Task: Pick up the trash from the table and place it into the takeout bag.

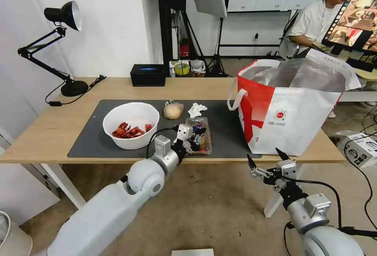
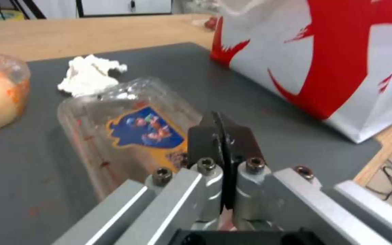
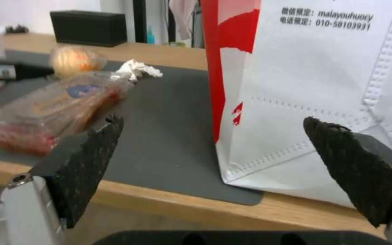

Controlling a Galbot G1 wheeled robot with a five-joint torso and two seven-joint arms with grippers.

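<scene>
Left tool [image 1: 195, 137]: pinched shut on nothing, above clear tray [image 1: 202, 136], on the mat.
Right tool [image 1: 266, 162]: spread wide, holding nothing, in front of table [image 1: 47, 130] edge.

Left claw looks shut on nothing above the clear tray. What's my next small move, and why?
Probably lift the left claw straight up a little. Its fingers are pressed together above the clear tray, which still lies on the mat. It must clear the tray edge. The right claw waits open in front of the table edge.
</scene>
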